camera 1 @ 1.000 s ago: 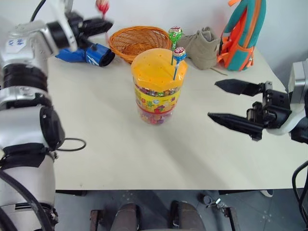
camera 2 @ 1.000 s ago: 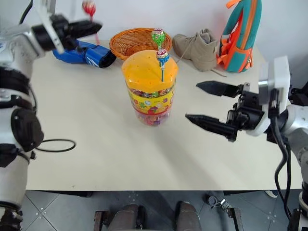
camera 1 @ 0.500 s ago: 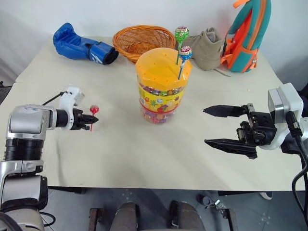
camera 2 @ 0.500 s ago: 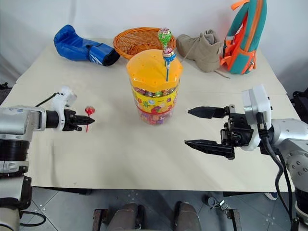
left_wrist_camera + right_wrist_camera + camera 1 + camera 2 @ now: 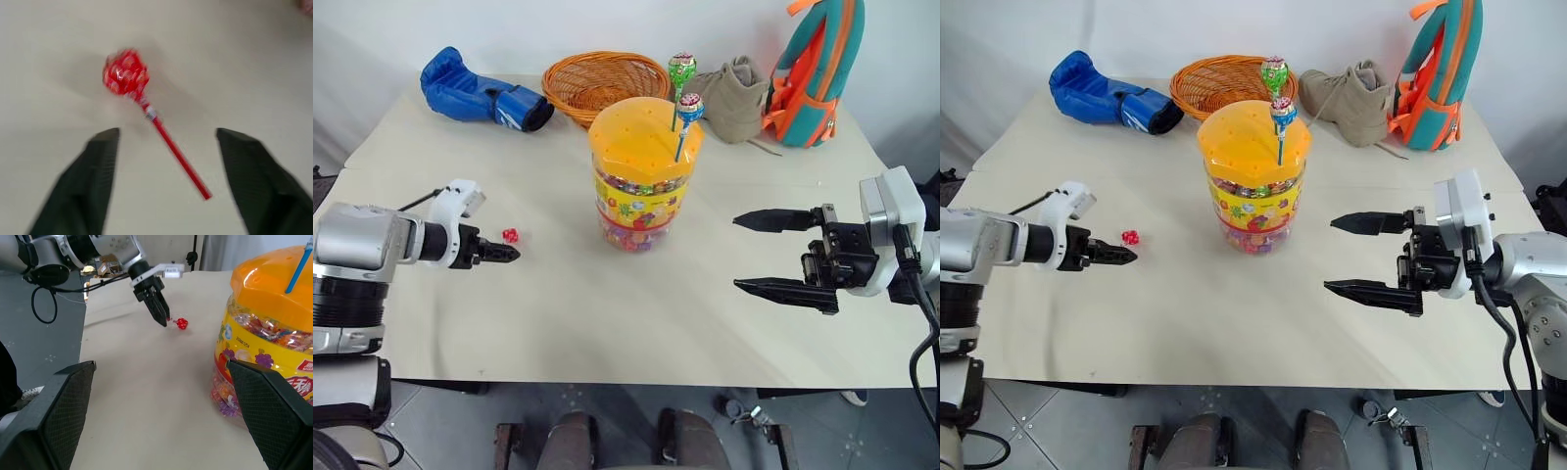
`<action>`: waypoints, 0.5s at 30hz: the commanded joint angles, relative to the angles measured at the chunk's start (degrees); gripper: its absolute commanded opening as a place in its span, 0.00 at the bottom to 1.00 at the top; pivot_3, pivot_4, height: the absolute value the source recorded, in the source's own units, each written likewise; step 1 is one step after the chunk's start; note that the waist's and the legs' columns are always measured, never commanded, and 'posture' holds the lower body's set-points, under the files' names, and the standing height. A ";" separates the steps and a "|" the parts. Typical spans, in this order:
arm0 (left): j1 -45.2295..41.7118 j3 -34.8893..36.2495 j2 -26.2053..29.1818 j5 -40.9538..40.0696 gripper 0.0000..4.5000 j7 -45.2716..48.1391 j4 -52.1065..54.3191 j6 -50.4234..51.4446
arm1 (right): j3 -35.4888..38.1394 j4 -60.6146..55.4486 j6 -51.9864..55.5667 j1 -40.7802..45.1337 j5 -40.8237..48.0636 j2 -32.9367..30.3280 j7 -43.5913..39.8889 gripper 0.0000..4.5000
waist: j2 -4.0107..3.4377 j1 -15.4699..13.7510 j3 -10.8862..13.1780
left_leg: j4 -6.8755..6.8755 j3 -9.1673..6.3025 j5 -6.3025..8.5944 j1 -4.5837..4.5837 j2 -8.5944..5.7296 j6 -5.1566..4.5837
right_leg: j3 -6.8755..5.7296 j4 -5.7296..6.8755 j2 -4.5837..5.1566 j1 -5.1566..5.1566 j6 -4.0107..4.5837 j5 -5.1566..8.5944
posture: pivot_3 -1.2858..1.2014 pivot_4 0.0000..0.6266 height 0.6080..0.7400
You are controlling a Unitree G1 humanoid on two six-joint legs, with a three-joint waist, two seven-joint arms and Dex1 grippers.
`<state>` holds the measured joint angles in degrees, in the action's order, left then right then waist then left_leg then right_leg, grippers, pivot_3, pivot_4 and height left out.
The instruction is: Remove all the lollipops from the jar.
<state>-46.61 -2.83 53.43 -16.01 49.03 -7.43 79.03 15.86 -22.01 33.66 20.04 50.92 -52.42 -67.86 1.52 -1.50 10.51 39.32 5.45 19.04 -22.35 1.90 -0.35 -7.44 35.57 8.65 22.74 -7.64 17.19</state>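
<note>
Left wrist view: the left gripper [image 5: 164, 171] has its two black fingers [image 5: 85, 186] spread apart with nothing between them touching either pad. The red lollipop [image 5: 126, 78] lies on the cream table [image 5: 607, 323], its stick running back into the gap between the fingers, free of both.

In the head views, the left gripper sits low over the near-left part of the table, pointing toward the centre, with the red lollipop just beyond its tips. The right gripper [image 5: 759, 253] hangs over the near-right part of the table, pointing toward the jar, its jaws wide apart and holding nothing. It stands well clear of the jar.

The jar [image 5: 644, 176] stands upright at mid-table between the two grippers, its orange domed lid on, its yellow label facing the camera and wrapped candies visible through the clear wall. Two lollipops are planted in the lid on the far-right side: the blue-red lollipop [image 5: 690, 108] on a blue stick, and the green lollipop [image 5: 682, 69] just behind it and standing taller.

Along the far edge, an orange wicker basket [image 5: 605, 83] sits behind the jar. A blue boxing glove [image 5: 480, 90] lies to the far left. A tan boot [image 5: 736, 93] lies on the right of the basket, and a teal-and-orange backpack [image 5: 818, 64] stands upright at the far right corner.
</note>
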 commanded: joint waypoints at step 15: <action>-10.53 9.47 1.70 -8.63 0.99 16.13 -5.93 -35.13 | 3.23 -1.76 3.18 5.02 -0.97 -3.22 9.17 1.00 | -0.02 0.06 0.01 | 0.02 0.05 0.00 -0.02 0.00 0.00 | 0.00 0.01 0.00 0.03 0.01 0.00 | 0.52 0.24 1.00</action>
<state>-55.57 2.12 56.12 -21.55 62.78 -12.59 49.48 16.66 -22.10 35.70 23.49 49.04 -54.39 -61.20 1.50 -1.44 10.53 39.34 5.51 19.05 -22.37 1.90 -0.35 -7.43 35.58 8.66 22.78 -7.63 17.19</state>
